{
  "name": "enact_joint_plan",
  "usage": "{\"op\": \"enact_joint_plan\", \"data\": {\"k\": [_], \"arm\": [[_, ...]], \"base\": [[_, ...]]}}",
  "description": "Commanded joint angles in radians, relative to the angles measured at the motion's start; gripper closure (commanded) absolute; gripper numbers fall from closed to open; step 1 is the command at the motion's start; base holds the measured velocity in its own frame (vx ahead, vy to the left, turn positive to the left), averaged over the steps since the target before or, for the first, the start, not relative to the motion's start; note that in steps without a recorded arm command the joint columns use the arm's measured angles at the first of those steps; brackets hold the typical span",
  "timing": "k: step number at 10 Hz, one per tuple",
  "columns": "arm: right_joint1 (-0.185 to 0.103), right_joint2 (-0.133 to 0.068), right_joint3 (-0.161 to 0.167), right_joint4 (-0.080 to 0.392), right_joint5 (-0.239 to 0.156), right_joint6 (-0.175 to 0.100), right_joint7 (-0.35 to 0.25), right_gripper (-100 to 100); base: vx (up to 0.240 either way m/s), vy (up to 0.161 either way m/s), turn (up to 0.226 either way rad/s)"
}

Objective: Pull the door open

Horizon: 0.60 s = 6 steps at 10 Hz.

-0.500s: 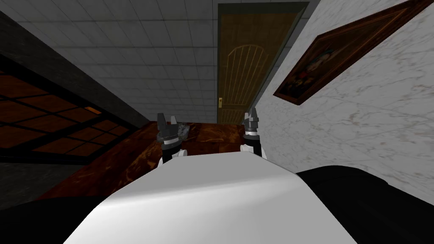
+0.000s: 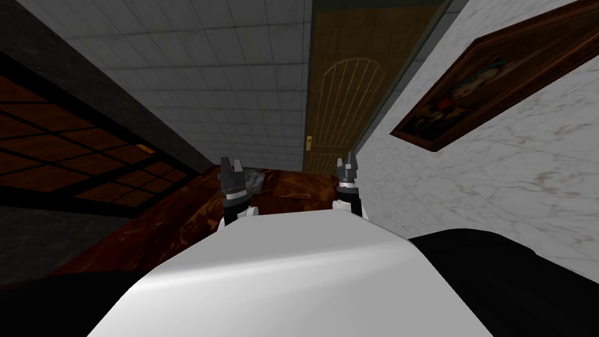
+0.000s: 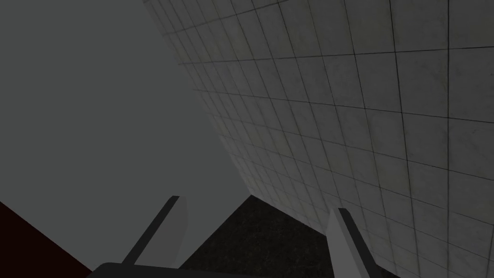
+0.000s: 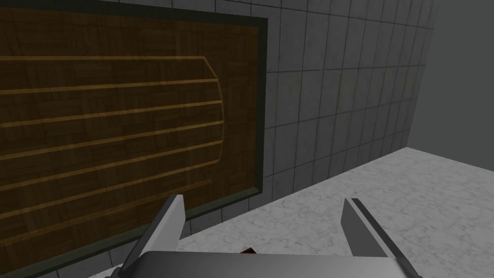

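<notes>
A brown wooden door (image 2: 345, 88) with an arched slatted panel stands shut in a dark frame at the end of the corridor, set in a grey tiled wall. A small brass handle (image 2: 308, 141) sits on its left edge. The right wrist view shows the door's (image 4: 106, 130) panel some way beyond my open right gripper (image 4: 263, 217). In the head view my right gripper (image 2: 348, 167) is held up ahead of my chest, short of the door. My left gripper (image 2: 231, 169) is raised beside it, and its fingers (image 3: 174, 227) stand apart with nothing between them.
A white marble wall (image 2: 497, 175) runs close along my right with a framed picture (image 2: 497, 76) on it. A dark wall with a brown-paned window (image 2: 76, 158) lines my left. The floor (image 2: 286, 190) ahead is reddish-brown, with a small grey object (image 2: 254, 178) lying on it.
The whole head view has shifted: the door and the picture look larger and nearer, so I have moved forward. Both grippers keep their pose before my chest.
</notes>
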Motion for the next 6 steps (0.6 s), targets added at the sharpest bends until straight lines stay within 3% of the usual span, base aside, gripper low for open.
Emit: {"op": "enact_joint_plan", "data": {"k": [1, 3, 6], "arm": [[0.001, -0.008, -0.007, 0.013, -0.029, -0.003, -0.018, -100], [-0.001, -0.019, -0.019, 0.037, -0.076, -0.009, -0.044, -100], [-0.002, -0.030, -0.031, 0.063, -0.126, -0.016, -0.071, -100]], "base": [[0.111, -0.003, 0.130], [0.114, -0.024, 0.165], [0.092, -0.005, 0.096]]}}
